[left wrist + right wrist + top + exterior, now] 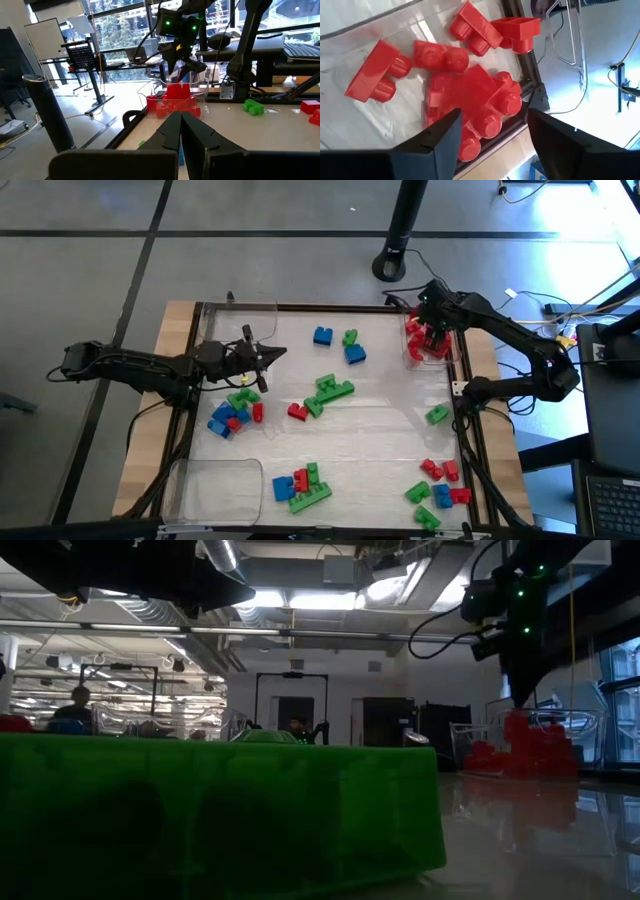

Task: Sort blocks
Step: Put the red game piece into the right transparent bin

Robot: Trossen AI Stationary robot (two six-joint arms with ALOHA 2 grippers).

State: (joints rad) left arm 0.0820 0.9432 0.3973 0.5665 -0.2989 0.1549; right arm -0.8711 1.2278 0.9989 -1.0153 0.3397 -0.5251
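Blocks, small studded plastic bricks in red, green and blue: scattered in loose groups over the pale surface point(380, 420).

Red lot: a heap of red studded bricks point(470, 95) lies in a clear plastic tray point(455, 345) directly beneath the right hand point(432, 332). Several bricks are joined; one sits against the tray's rim.

Right hand: poised just above the red heap, fingers parted, nothing between them. A brick lies just under the gap.

Left hand point(262, 360): fingers pressed together, empty, hovering just beyond a mixed cluster of blue, green and red bricks point(232, 412).

Unsorted stock: two blue bricks and a green one point(338, 345) ahead of the left hand; a green-and-red group point(322, 395) beside it; further mixed groups point(300, 485) and point(440, 490) well apart from both hands.

Risks, judged:
- The heap is stacked loosely near the tray's rim; a finger brushing it on the way up could tip a brick over the edge.
- Joined bricks of mixed colour may land in one tray unless separated first.
- An empty clear tray point(215, 490) awaits use.
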